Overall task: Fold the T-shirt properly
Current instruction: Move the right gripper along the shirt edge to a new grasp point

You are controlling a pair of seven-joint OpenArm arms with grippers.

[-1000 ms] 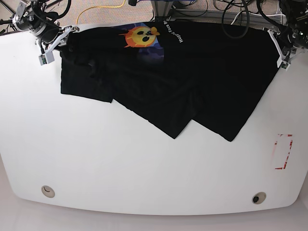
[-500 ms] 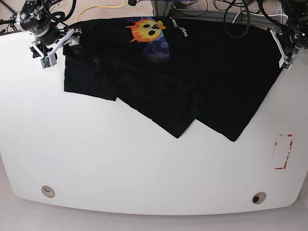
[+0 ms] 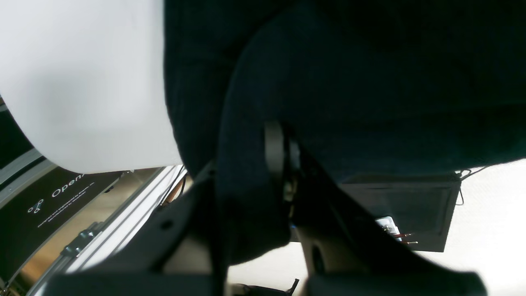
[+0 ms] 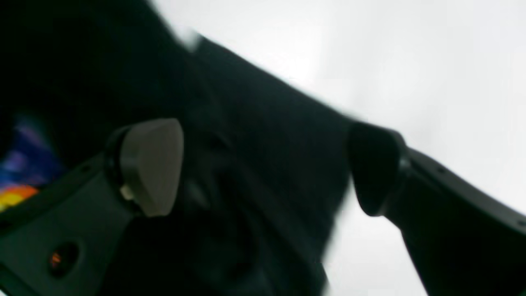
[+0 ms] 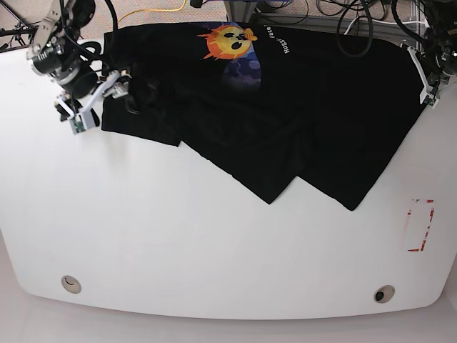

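The white table [image 5: 214, 250] spreads wide under me, and across its far half lies the T-shirt [image 5: 300, 114], a big black sheet of cloth with two pointed corners hanging toward the near side and its orange flaming face print [image 5: 230, 43] up near the far edge, small white lettering [image 5: 277, 44] just beside it. My left gripper [image 5: 426, 89] sits at the shirt's far corner on the base view's right, clamped tight on a fold of the black cloth; my left wrist view shows the fabric pinched between the fingers [image 3: 274, 152]. My right gripper [image 5: 103, 100] is at the shirt's other end, jaws spread wide, black cloth lying between and under the pads [image 4: 152, 164] without being gripped. A red-edged marker [image 5: 420, 225] lies near the table's right edge, well apart from the shirt.
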